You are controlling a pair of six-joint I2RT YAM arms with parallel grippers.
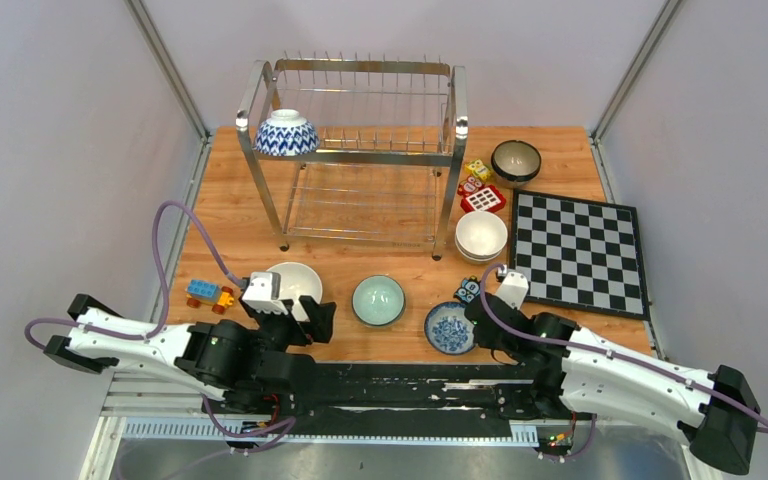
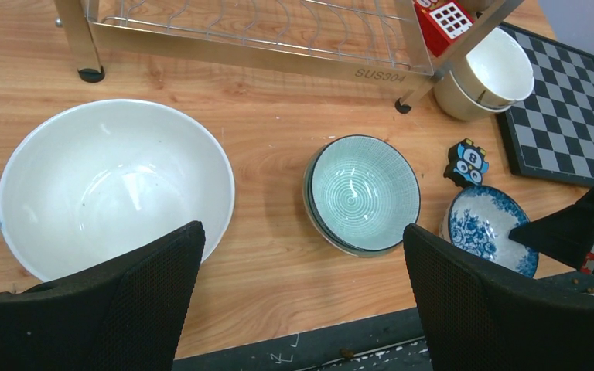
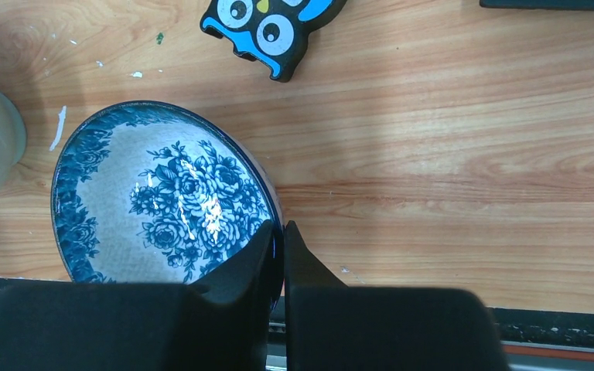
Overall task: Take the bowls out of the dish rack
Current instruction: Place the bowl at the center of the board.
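Observation:
The steel dish rack (image 1: 360,158) stands at the back of the table, and one blue-and-white patterned bowl (image 1: 286,133) sits upside down on its upper tier at the left. On the table are a large white bowl (image 2: 108,182), a pale green bowl (image 2: 365,192), a blue floral bowl (image 3: 162,197), stacked cream bowls (image 1: 481,236) and a dark bowl (image 1: 515,160). My right gripper (image 3: 282,232) is shut on the floral bowl's right rim, low at the table's front. My left gripper (image 2: 302,232) hangs open over bare wood between the white and green bowls.
A black-and-white chessboard (image 1: 578,252) lies at the right. Small toy blocks sit by the rack's right leg (image 1: 480,190), an owl block (image 3: 271,23) lies beside the floral bowl, and a blue-orange toy (image 1: 210,293) lies left of the white bowl.

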